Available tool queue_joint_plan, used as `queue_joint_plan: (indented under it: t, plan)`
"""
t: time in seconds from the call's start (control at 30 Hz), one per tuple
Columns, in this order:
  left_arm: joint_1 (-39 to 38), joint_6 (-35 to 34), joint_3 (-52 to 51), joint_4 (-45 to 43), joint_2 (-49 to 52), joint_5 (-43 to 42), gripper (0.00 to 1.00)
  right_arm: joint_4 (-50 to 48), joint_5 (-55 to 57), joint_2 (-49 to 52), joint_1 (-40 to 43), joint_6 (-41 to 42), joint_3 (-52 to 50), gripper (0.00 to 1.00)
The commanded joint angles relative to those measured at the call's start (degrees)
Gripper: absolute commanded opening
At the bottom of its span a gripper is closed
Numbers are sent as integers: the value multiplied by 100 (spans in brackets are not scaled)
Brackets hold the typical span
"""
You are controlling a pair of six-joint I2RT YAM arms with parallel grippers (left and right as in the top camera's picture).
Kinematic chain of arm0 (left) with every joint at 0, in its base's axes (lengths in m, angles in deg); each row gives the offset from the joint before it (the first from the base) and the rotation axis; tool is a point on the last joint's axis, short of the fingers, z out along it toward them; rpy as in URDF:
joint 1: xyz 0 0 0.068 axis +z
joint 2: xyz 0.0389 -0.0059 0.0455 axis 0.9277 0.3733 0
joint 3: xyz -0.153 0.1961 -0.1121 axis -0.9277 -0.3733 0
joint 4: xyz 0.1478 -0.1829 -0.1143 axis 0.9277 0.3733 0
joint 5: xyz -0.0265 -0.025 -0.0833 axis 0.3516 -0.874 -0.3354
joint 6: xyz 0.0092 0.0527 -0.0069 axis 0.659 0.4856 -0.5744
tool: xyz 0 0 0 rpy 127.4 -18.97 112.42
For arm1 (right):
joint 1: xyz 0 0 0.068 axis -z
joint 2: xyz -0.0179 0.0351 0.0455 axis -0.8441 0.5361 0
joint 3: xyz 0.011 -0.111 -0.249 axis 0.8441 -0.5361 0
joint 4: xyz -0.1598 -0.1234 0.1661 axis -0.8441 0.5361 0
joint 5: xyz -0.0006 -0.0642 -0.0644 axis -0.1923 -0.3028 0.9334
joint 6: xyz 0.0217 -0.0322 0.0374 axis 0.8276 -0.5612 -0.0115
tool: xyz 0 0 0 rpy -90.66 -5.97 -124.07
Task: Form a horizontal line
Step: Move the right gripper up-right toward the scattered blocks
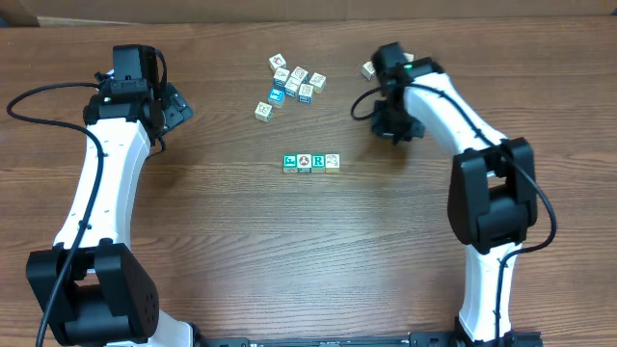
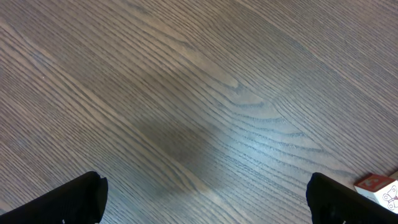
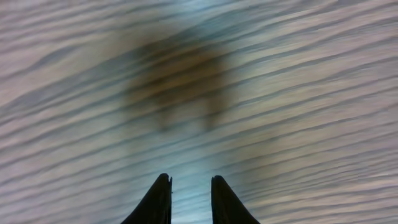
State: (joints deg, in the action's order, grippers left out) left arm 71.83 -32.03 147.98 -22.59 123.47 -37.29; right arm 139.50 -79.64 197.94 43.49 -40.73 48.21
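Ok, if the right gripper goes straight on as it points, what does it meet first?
Probably the bare table: the wrist view shows only blurred wood ahead of the right gripper, no cube. Depth is unclear.

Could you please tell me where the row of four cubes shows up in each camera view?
Overhead: the row lies mid-picture, below the loose cubes.
Left wrist: not in it; only a lone cube at the lower right edge.
Right wrist: not in it; only blurred wood.
Shared landmark: the wood-grain table.
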Motion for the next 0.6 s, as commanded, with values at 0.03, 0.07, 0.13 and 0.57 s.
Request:
queue_joint_plan:
  t: [0.03, 0.07, 0.13, 0.57]
  plan:
    - [-44, 4, 35, -4, -20, -15, 100, -26, 92, -2, 315, 20, -35, 23]
    - [-44, 4, 35, -2, -20, -15, 100, -26, 90, -2, 385, 20, -35, 23]
    - [-44, 4, 35, -4, -20, -15, 100, -28, 92, -2, 511, 20, -35, 24]
    - [-44, 4, 35, -2, -20, -15, 100, -227, 87, -2, 719, 22, -35, 100]
